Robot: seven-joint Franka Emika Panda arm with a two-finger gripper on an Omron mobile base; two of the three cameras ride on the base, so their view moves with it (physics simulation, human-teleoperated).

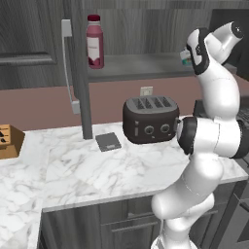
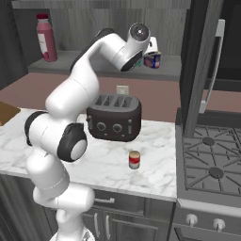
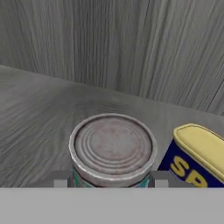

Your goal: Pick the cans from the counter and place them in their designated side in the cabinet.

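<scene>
1. Gripping the teal can (image 3: 113,151), the gripper (image 3: 111,181) has both jaws closed against its sides, on the cabinet shelf (image 3: 39,113).
2. Judged rigid, light, smooth-walled; mid-wall hold suits it.
3. Blue tin (image 3: 197,153) sits just beside one jaw.

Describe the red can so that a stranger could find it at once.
Start at the white marble counter beside the stove. In front of the dark toaster stands a short red can with a white band and tan top, alone near the counter's front edge.
</scene>
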